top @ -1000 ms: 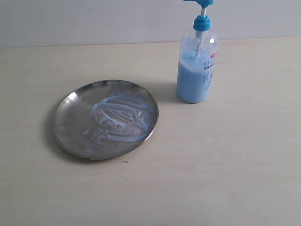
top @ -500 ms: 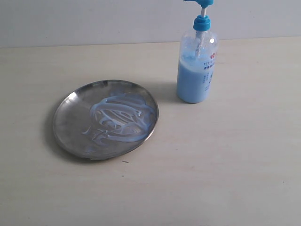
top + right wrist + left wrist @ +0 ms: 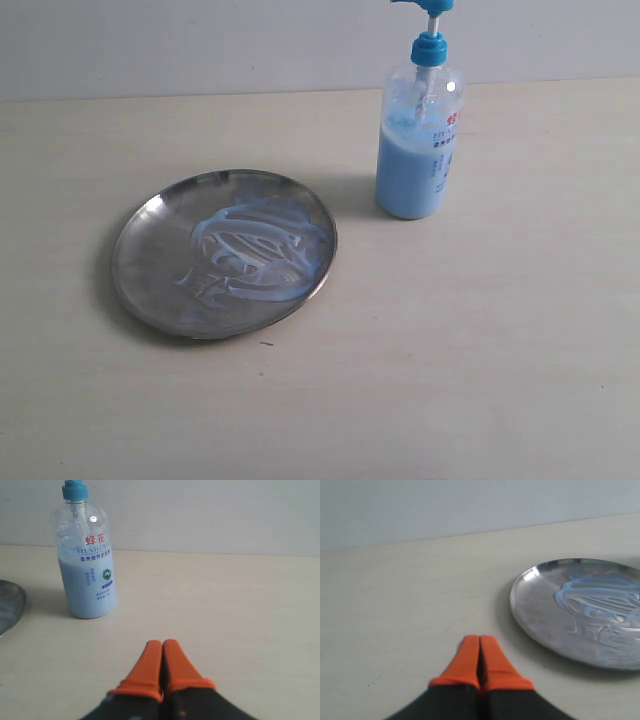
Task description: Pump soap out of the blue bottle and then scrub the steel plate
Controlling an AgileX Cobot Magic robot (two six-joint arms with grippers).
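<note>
The round steel plate (image 3: 222,252) lies on the table left of centre, with whitish-blue swirls of soap (image 3: 258,250) across its right half. To its upper right stands the blue bottle (image 3: 418,140), upright, about half full of pale blue liquid, its blue pump head at the top edge. Neither arm shows in the exterior view. My left gripper (image 3: 479,641) is shut with nothing in it, well above the table beside the steel plate (image 3: 540,610). My right gripper (image 3: 162,645) is shut and empty too, well back from the blue bottle (image 3: 86,565).
The pale wooden table (image 3: 480,330) ends at a grey wall (image 3: 200,45) behind the bottle. A sliver of the plate's rim (image 3: 11,607) shows beside the bottle in the right wrist view.
</note>
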